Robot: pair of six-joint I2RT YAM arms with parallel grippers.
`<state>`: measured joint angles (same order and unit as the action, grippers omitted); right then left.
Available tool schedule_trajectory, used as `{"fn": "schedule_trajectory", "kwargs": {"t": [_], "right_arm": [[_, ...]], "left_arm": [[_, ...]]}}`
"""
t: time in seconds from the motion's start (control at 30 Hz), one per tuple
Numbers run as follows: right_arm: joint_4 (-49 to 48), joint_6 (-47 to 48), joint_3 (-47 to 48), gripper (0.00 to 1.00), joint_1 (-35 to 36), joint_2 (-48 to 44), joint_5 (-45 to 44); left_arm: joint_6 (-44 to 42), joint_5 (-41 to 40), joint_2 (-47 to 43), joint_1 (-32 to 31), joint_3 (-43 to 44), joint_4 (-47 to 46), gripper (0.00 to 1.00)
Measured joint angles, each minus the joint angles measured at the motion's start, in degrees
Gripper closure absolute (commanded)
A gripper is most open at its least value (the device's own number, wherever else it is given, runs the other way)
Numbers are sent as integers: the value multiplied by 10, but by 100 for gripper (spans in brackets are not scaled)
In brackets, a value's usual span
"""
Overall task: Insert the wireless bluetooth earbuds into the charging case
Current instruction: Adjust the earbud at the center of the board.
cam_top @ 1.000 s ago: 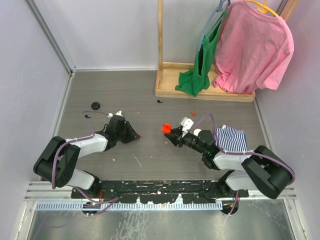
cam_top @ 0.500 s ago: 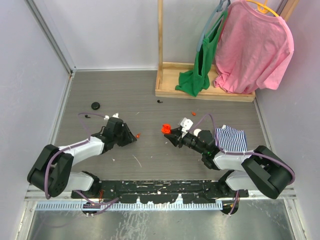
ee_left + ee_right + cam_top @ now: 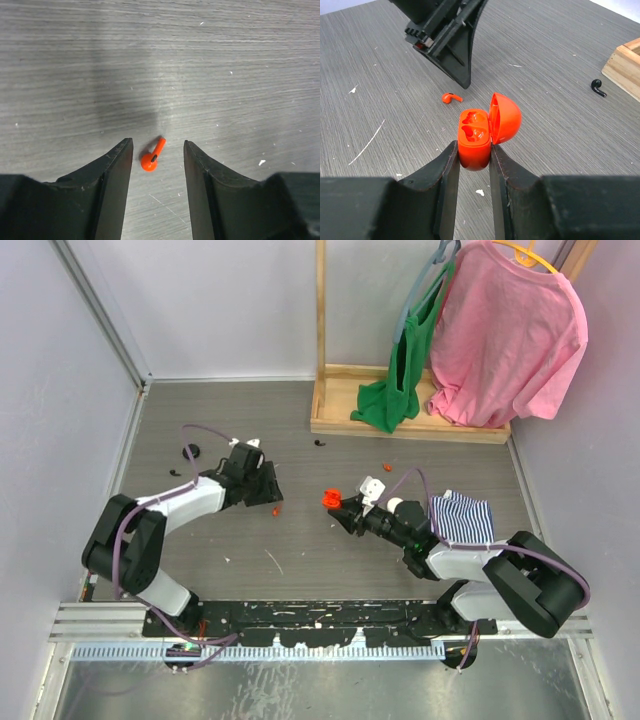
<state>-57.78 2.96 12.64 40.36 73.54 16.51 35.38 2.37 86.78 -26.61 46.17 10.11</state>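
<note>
A red earbud (image 3: 151, 156) lies on the grey table, also in the top view (image 3: 277, 509) and the right wrist view (image 3: 451, 97). My left gripper (image 3: 157, 145) is open just above it, with the earbud between the two fingertips and nearer the left finger (image 3: 117, 165), touching neither. In the top view the left gripper (image 3: 271, 497) reaches in from the lower left. My right gripper (image 3: 472, 147) is shut on the red charging case (image 3: 475, 137), lid open, both wells empty, held just right of the earbud (image 3: 332, 499).
Another red earbud lies behind the right gripper. A black earbud (image 3: 319, 443) lies near the wooden rack (image 3: 400, 425). A black disc (image 3: 191, 451) is at the far left. A striped cloth (image 3: 462, 515) lies on the right.
My left gripper has swung away from me and turned, so it now points down at the red earbud from the left. The right gripper and case have stayed still.
</note>
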Motion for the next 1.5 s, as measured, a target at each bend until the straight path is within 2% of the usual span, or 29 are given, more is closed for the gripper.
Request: {"fn": "schedule_trajectory", "kwargs": {"t": [0.23, 0.67, 0.97, 1.2, 1.5], "right_arm": [[0, 1, 0, 99, 0, 0, 0], [0, 2, 0, 99, 0, 0, 0], [0, 2, 0, 99, 0, 0, 0], [0, 2, 0, 99, 0, 0, 0], [2, 3, 0, 99, 1, 0, -2]], "left_arm": [[-42, 22, 68, 0, 45, 35, 58], [-96, 61, 108, -35, 96, 76, 64], [-109, 74, 107, -52, 98, 95, 64], [-110, 73, 89, -59, 98, 128, 60], [-144, 15, 42, -60, 126, 176, 57]]}}
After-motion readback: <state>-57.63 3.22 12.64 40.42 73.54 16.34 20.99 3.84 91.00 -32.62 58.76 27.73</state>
